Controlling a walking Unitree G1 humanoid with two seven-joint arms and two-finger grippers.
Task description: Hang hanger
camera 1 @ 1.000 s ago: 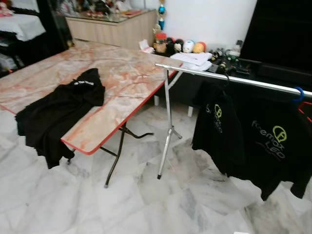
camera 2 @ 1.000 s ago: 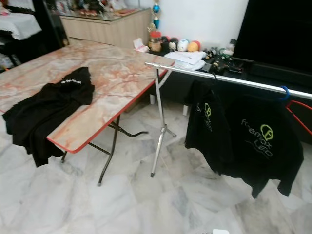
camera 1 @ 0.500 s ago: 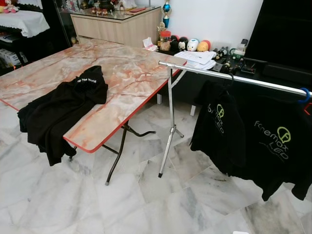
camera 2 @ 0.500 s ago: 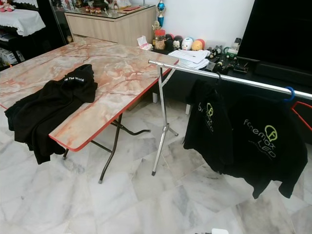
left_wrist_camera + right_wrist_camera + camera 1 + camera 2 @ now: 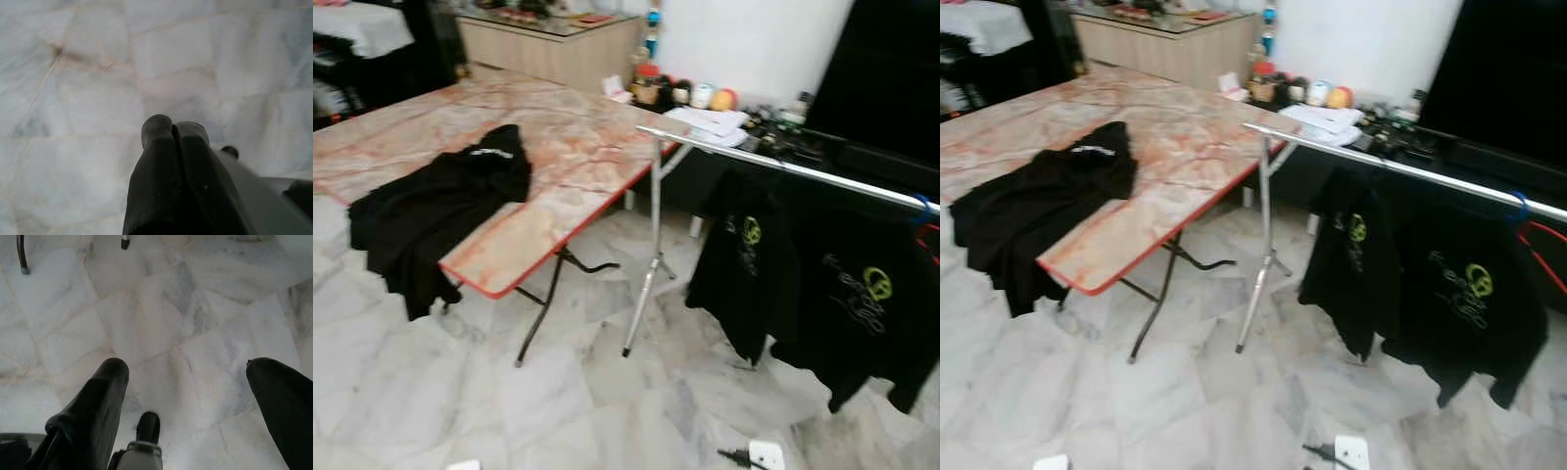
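Note:
A black shirt [image 5: 440,211] lies crumpled on the near corner of a marble-top folding table [image 5: 578,157] and hangs over its red edge. To the right runs a silver clothes rail [image 5: 783,168] on a thin stand. Two black shirts with green logos [image 5: 744,259] [image 5: 862,304] hang from it. A blue hanger hook [image 5: 922,204] and a red hanger [image 5: 1542,250] sit at the rail's far right. My left gripper [image 5: 173,129] is shut with nothing in it, pointing at the marble floor. My right gripper [image 5: 188,374] is open and empty, low over the floor.
A white and black part of my right arm is above the floor in front of me. The rail stand's foot [image 5: 125,242] and a table leg [image 5: 22,257] rest on the tiles. A wooden sideboard [image 5: 548,49] and a low shelf of toys stand at the back.
The whole picture has shifted and blurred, so the camera has moved; more of my right arm has come into view. Shirts, rail and table stay where they were.

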